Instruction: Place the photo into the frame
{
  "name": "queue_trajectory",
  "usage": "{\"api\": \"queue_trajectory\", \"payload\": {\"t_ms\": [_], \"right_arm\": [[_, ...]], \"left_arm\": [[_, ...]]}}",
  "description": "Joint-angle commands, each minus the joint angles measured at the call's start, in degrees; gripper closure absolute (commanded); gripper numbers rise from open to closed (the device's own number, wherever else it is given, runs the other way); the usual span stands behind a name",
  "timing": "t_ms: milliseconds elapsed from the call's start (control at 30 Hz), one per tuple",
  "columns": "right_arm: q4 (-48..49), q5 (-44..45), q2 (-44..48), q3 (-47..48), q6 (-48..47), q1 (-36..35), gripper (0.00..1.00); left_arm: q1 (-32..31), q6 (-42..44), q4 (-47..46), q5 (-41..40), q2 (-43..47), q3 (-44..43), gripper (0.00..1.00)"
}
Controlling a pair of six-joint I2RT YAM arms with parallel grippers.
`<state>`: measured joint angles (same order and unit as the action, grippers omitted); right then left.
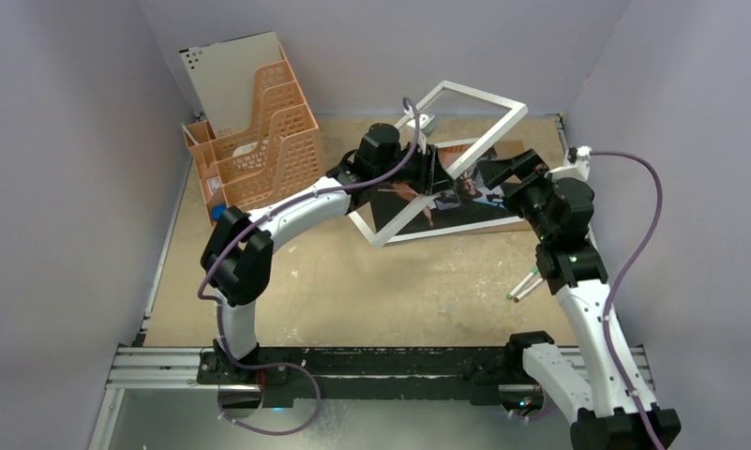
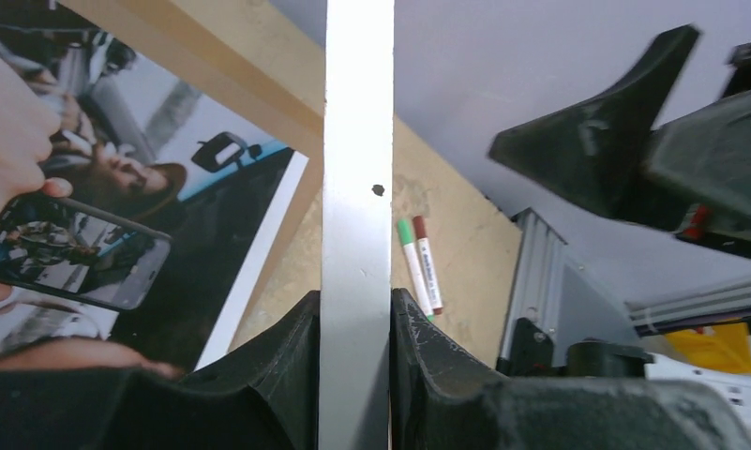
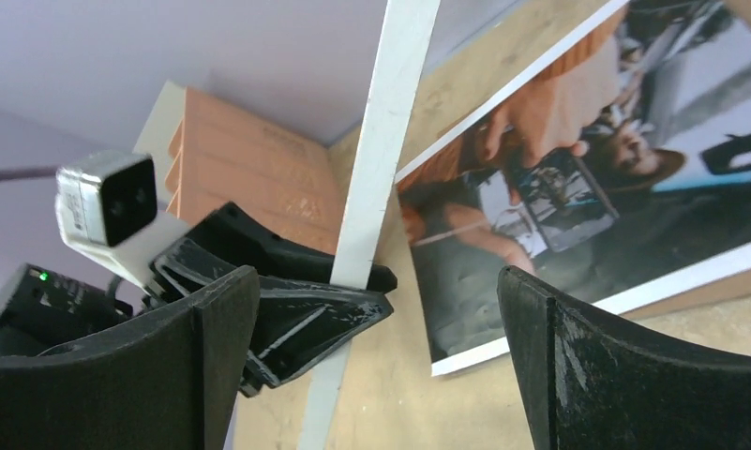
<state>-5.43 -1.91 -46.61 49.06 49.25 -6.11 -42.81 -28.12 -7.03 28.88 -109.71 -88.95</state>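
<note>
glossy rectangular photo print (image 3: 578,187) lies flat under the tilted thin white frame (image 1: 484,95); likely light, floppy, slick: pinch its white border. left fingers (image 2: 277,366) clamp the frame's rail; right fingers (image 3: 202,356) wide.

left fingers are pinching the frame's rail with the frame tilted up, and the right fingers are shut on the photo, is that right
Not quite. The right fingers stand wide open and grip nothing; the photo lies flat beyond them, as the right wrist view shows. The left fingers do pinch the rail of the frame, which is tilted up.
</note>
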Motion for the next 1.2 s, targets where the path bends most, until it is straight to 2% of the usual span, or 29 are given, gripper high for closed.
{"api": "queue_trajectory", "payload": {"t_ms": [0, 133, 200, 367, 433, 567, 633, 733, 800, 967, 1167], "right_arm": [[11.62, -10.47, -2.79, 0.86, -2.13, -0.23, 0.01], [24.63, -22.84, -6.47, -0.62, -1.41, -0.29, 0.02], [28.3, -26.36, -7.91, -0.44, -0.43, -0.35, 0.04], [28.87, -25.88, -8.85, -0.02, 1.22, -0.39, 0.1], [30.99, -26.77, -8.71, -1.02, 2.57, -0.4, 0.15], [34.81, -26.74, -8.39, -3.35, 5.66, -0.39, 0.2], [35.03, -26.18, -8.48, -3.7, 6.45, -0.39, 0.19], [35.02, -24.97, -8.05, -4.37, 8.13, -0.39, 0.1], [35.93, -24.34, -7.73, -5.02, 9.45, -0.39, 0.08], [42.09, -25.97, -8.43, -6.23, 13.18, -0.39, 0.13], [49.43, -28.69, -10.88, -5.57, 17.15, -0.69, 0.16]], "left_arm": [[0.59, -7.32, -3.05, 4.26, 5.93, -4.03, 1.0], [1.38, -9.64, -2.22, 6.66, 7.59, -4.8, 1.0], [1.45, -9.18, -0.15, 6.88, 8.32, -5.7, 1.0], [1.58, -9.11, 1.49, 6.33, 11.71, -4.45, 1.0], [1.67, -10.06, 1.41, 5.75, 12.77, -3.74, 1.0], [1.76, -13.38, 0.5, 6.17, 14.0, -3.01, 1.0], [1.8, -15.1, -0.25, 6.08, 14.76, -2.42, 1.0], [1.89, -18.04, -1.98, 6.14, 15.84, -1.39, 1.0], [1.93, -20.36, -3.78, 6.87, 16.37, -0.19, 1.0], [1.92, -28.26, -11.22, 9.36, 17.29, 3.55, 1.0], [1.88, -33.12, -15.97, 10.4, 18.74, 6.3, 1.0]]}}
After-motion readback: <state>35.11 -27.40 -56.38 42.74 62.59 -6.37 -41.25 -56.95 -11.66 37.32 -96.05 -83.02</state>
